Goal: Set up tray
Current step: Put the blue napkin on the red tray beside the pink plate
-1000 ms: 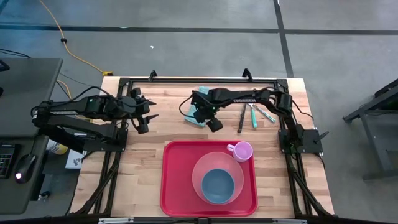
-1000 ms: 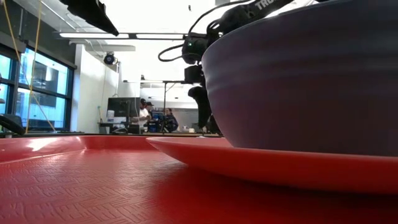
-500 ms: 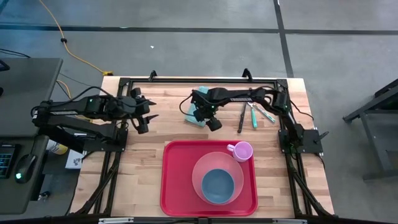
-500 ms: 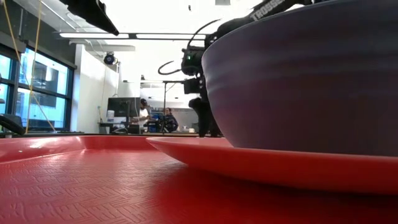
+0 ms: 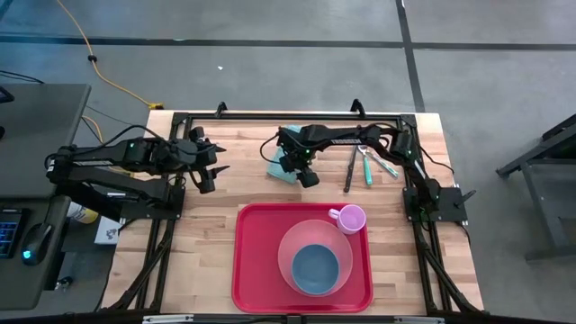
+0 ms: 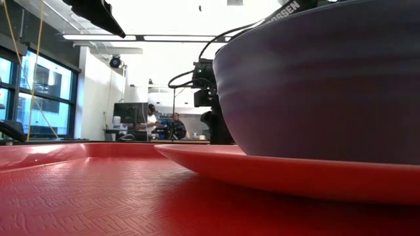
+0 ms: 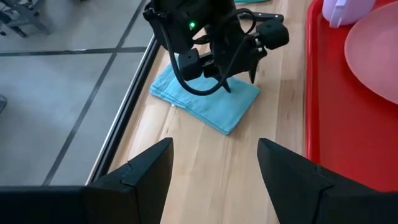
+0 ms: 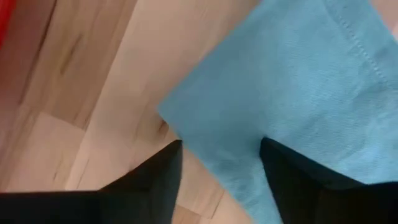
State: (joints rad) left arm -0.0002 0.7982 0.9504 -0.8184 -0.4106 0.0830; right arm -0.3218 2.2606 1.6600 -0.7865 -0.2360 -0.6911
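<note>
- White "TROSSEN" lettering runs along the right arm; only part of it reads in the low view.
- The tray (image 5: pixel 254 270), glossy red plastic with rounded corners and a woven-textured floor, sits at the wooden table's (image 5: pixel 207 234) near edge, holding a round pink plate (image 5: pixel 293 245), a blue bowl (image 5: pixel 315 268) and a lilac mug (image 5: pixel 350 218).
- The right gripper (image 8: pixel 219 180) hangs low over a folded teal cloth (image 8: pixel 298 81), jaws spread across its corner.
- The left gripper (image 7: pixel 214 168) hovers over bare wood, jaws apart, empty.
</note>
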